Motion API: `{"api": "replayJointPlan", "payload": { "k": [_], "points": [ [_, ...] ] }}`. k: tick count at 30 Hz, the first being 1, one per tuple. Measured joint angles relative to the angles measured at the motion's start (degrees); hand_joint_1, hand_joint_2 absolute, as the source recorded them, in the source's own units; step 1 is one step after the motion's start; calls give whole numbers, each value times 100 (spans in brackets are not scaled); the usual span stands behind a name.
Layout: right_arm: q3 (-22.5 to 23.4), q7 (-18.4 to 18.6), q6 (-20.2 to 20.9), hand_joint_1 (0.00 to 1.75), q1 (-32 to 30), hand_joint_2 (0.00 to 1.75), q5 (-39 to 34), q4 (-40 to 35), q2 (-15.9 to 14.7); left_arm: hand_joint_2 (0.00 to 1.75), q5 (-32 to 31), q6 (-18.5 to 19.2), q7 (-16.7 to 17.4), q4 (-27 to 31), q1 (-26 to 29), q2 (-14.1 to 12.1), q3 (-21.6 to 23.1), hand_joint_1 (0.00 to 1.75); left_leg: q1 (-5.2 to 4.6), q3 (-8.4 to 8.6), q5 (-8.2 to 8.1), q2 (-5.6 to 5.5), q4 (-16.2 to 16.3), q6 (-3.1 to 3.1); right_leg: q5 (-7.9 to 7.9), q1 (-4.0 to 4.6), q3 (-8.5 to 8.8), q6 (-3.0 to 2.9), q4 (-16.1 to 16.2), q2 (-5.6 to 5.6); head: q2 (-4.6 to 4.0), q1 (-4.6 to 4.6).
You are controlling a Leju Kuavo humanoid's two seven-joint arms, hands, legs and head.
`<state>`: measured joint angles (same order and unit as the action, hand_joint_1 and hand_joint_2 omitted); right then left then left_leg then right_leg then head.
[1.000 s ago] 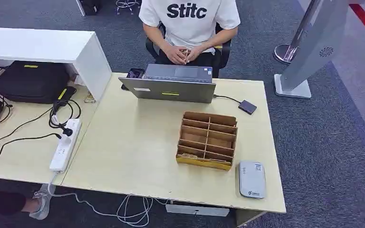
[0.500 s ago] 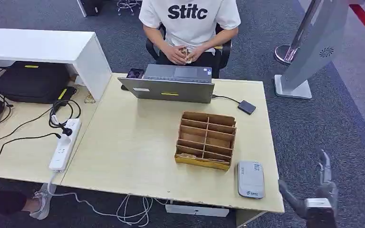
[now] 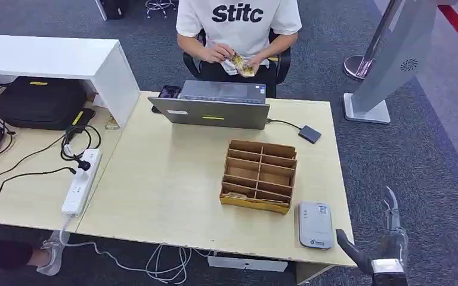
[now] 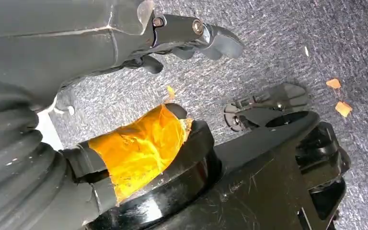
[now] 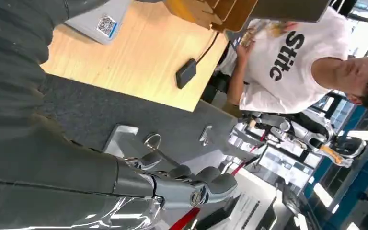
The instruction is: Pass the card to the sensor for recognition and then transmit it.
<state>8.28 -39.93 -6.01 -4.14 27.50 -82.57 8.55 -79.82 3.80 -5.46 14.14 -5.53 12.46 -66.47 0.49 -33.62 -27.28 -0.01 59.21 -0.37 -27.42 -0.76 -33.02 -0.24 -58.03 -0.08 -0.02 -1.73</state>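
A person in a white shirt (image 3: 238,21) sits behind the desk and holds several cards (image 3: 242,63) in both hands, above the lap. The grey-white sensor box (image 3: 316,224) lies flat near the desk's front right corner; it also shows in the right wrist view (image 5: 100,21). My right hand (image 3: 384,241) is raised beside that corner, off the desk, fingers apart and holding nothing, as the right wrist view (image 5: 182,187) also shows. My left hand (image 4: 182,36) hangs over grey carpet with nothing in it.
A cardboard organiser (image 3: 259,176) with compartments stands just behind the sensor. A laptop (image 3: 214,107) sits at the far edge, wired to a small dark box (image 3: 310,134). A power strip (image 3: 82,182) and cables lie on the left. A grey kiosk stand (image 3: 387,65) rises at the right.
My right hand has come into view at the lower right and moved a little up and towards the desk. The person has lifted the cards from the lap.
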Motion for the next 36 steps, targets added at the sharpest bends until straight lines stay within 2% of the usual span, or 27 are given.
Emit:
{"api": "replayJointPlan", "payload": {
  "k": [5, 8, 10, 12, 14, 15, 19, 22, 24, 28, 36],
  "points": [
    [30, -7, -192, 0, 33, 175, 185, 120, 0, 175, -53, 0, 0, -2, -1, -2, 0, 0, 4, -1, 0, 0, -1, -1, -1, 1, 0, -1, -2, 0, 0, 0],
    [-70, 73, -567, 0, 120, 175, 902, 192, 0, 175, -92, 9, 11, -4, -2, -2, 0, 0, 4, -9, 1, 2, -3, -1, 0, 1, 3, -2, -7, 2, 0, 2],
    [-487, 955, -360, 0, 121, 175, 1862, -323, 33, 175, -17, -20, 11, -7, 0, 0, 0, 0, 2, -16, 3, 5, -6, -4, 0, 1, -1, -3, -12, 5, 0, 0],
    [-1302, 2081, -293, 0, 466, 175, 2683, -713, 55, 175, -103, -11, 11, -11, -12, 0, 2, 0, 6, -13, 7, 27, -6, -12, 9, 3, -19, -14, -12, 34, 0, -4],
    [-1870, 2755, -315, 0, 1058, 175, 3067, -726, 59, 175, -256, 22, -2, -15, -48, 7, 42, 0, 8, -11, 21, 32, -5, -18, 12, 3, -24, -19, -14, 32, 0, -2],
    [-2036, 2978, -350, 0, 1394, 175, 3283, -635, 78, 175, -341, 44, -17, -15, -51, 9, 81, 0, 9, -14, 31, 23, -5, -16, 20, 5, -23, -22, -15, 24, 0, 4],
    [-2230, 3283, -494, 0, 2481, 175, 3802, -48, 96, 175, -570, 105, -24, -31, -55, 11, 231, 0, 9, -15, 38, 17, -3, -19, 29, 5, -21, -21, -16, 17, 0, 2],
    [-2223, 3578, -682, 0, 3159, 175, 4514, 521, 96, 175, -684, 133, 20, -63, -73, 22, 380, 0, 8, -18, 43, 17, 0, -20, 37, 4, -23, -19, -17, 18, 0, 4],
    [-2221, 3700, -660, 0, 3486, 175, 4762, 714, 124, 175, -695, 133, 48, -63, -73, 37, 439, 0, 8, -17, 43, 17, 1, -20, 38, 4, -23, -19, -16, 18, 0, 4],
    [-2197, 4052, -481, 0, 3812, 175, 5145, 995, 238, 175, -734, 142, 72, -68, -78, 55, 487, 0, 9, -18, 42, 13, 1, -20, 37, 4, -27, -19, -16, 17, 0, 2],
    [-2061, 4164, -455, 0, 4008, 175, 5272, 1403, 365, 175, -745, 166, 79, -72, -80, 61, 566, 0, 10, -21, 42, 10, 0, -20, 36, 5, -30, -19, -16, 17, 0, 2]
  ]
}}
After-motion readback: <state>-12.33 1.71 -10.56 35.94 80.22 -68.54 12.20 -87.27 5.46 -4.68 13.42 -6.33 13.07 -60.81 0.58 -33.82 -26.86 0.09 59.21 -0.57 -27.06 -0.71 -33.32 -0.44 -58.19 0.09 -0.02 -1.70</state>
